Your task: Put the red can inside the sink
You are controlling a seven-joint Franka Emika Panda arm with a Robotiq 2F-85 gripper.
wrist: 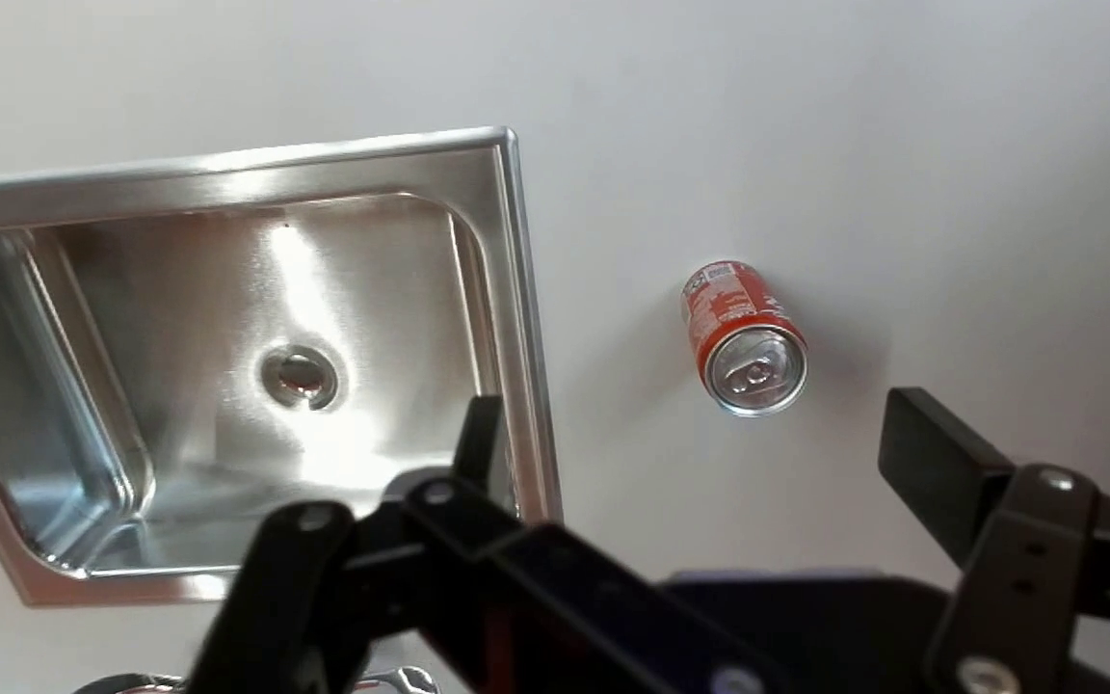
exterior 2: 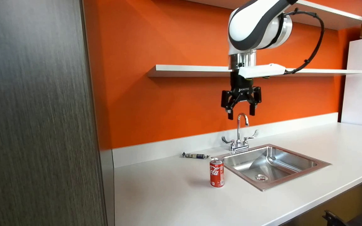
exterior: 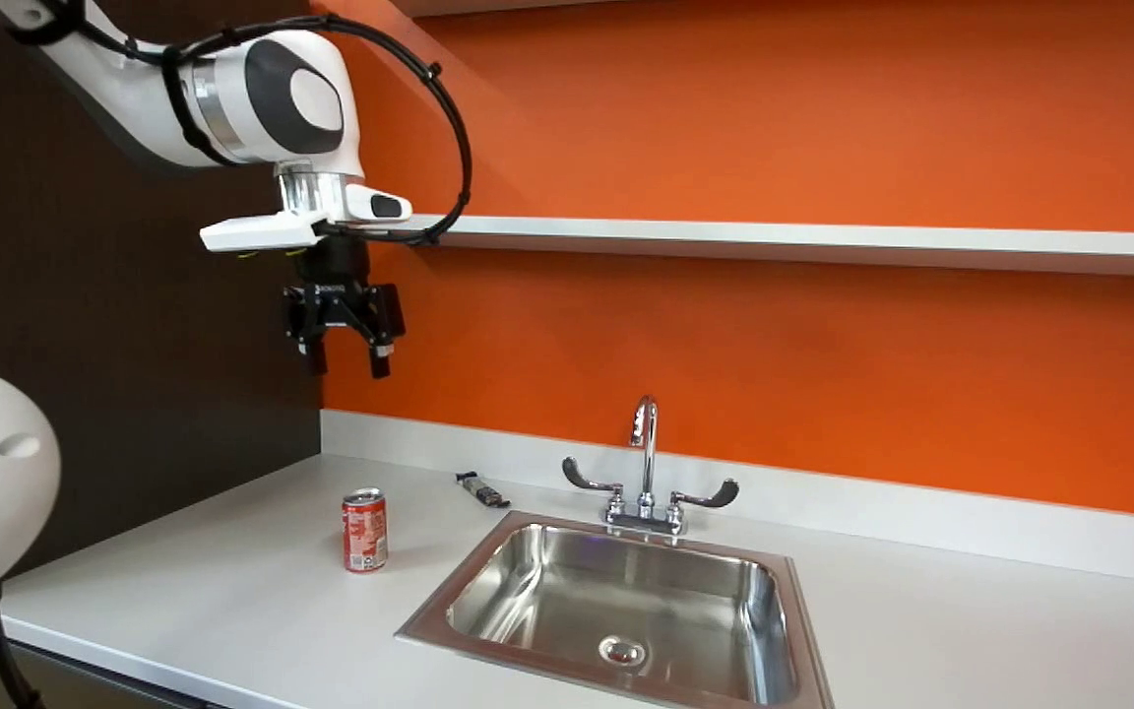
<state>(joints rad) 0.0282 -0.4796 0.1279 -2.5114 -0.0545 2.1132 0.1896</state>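
my black two-fingered hand (exterior: 348, 366) hangs high over the flat white bench (exterior: 232, 591), with its fingertips pointing down. the two fingers are spread wide apart, and nothing is between them. the small red metal can (exterior: 365, 532), a cylinder with a silvery top, stands upright on the bench, lower than my hand and well apart from it, as both exterior views show. so its long axis is vertical, the same direction in which my fingers point, and i judge that a straight descent and a grip around its round side are suitable.

in the wrist view the can appears between the lines of my two fingers, but a little closer to the finger (wrist: 931, 472) which is farther from the rectangular stainless steel sink (wrist: 218, 308). therefore i think the hand needs a small shift to that side, away from the sink, before it goes down. whether it must also shift forward or back, i cannot tell surely.

the sink lies on the opposite side, near the can but not touching it. my fingers would close roughly along the line from can to sink, so one of them should enter the space between these two.
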